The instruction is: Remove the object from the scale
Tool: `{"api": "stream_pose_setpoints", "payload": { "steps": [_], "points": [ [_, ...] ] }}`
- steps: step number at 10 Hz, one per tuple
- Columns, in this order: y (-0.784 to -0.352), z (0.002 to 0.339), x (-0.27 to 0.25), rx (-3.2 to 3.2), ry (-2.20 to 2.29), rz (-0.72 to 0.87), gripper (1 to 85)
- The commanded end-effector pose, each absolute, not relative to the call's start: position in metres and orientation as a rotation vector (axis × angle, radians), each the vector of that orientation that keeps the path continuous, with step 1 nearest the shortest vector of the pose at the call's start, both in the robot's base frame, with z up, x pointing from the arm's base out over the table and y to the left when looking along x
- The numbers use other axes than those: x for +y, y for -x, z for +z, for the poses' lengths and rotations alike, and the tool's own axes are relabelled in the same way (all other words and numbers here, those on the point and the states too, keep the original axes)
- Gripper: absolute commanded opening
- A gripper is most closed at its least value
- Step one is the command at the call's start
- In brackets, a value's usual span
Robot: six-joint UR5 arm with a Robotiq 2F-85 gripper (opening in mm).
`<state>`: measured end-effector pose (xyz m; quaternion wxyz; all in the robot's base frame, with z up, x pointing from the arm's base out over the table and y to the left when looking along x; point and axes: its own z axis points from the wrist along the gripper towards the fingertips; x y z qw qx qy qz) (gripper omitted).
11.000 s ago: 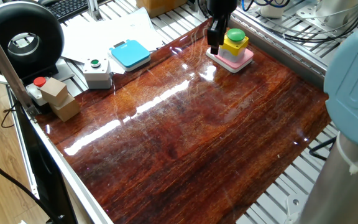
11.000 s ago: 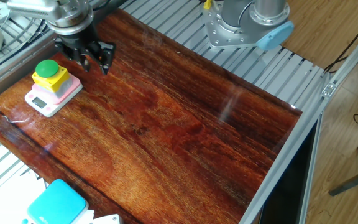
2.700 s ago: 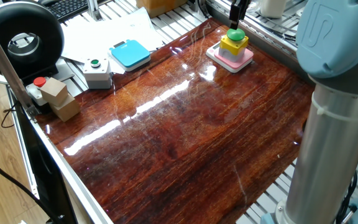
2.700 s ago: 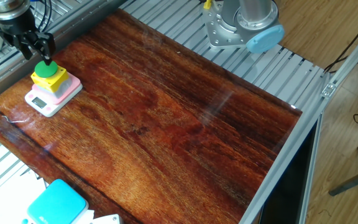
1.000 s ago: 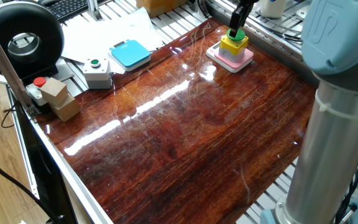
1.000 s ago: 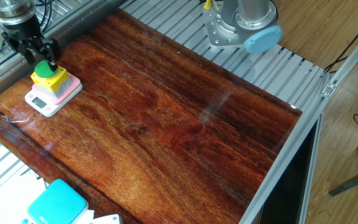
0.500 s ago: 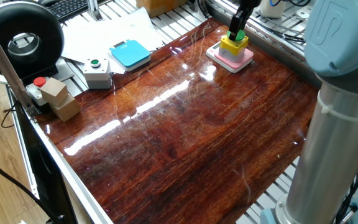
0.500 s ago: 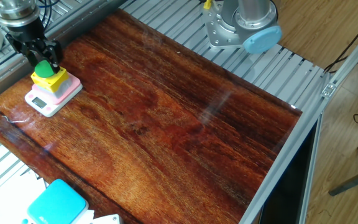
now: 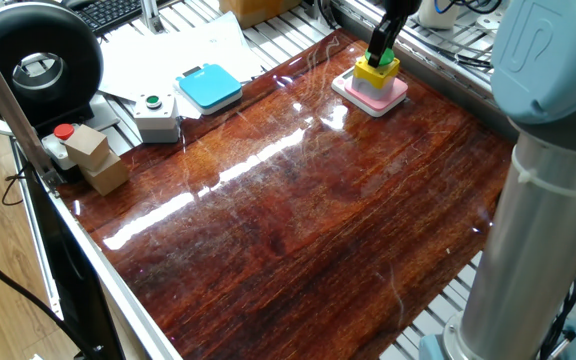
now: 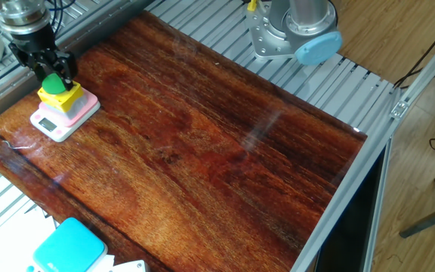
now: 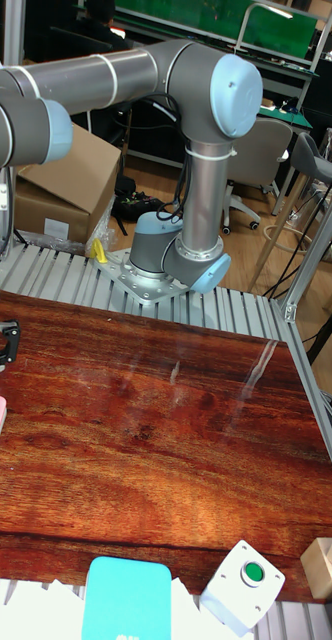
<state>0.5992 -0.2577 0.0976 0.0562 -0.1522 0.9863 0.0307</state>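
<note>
One end effector [image 10: 50, 74] straddling object [image 10: 60, 91] (on scale [image 10: 65, 114])

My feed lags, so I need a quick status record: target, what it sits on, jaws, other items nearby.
target: yellow button box, green dome on top
support: on the pink scale, not lifted
gripper: lowered onto the box, jaws either side of the green dome; contact cannot be told
nearby: blue pad, grey box with green button, red-button box

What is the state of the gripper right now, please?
Gripper: its fingers straddle the round green dome button on the small yellow box, which sits on the pink-topped square scale. Whether they are clamped shut on it cannot be told.
</note>
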Motion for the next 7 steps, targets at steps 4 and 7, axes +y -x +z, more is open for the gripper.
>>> {"api": "stream_pose_setpoints", "payload": {
  "steps": [4,7],
  "points": [
    [-0.599,0.101,-0.257,3.005,0.384,0.085,46.7],
    [-0.593,0.116,-0.254,3.039,0.35,0.072,41.7]
  ]
}}
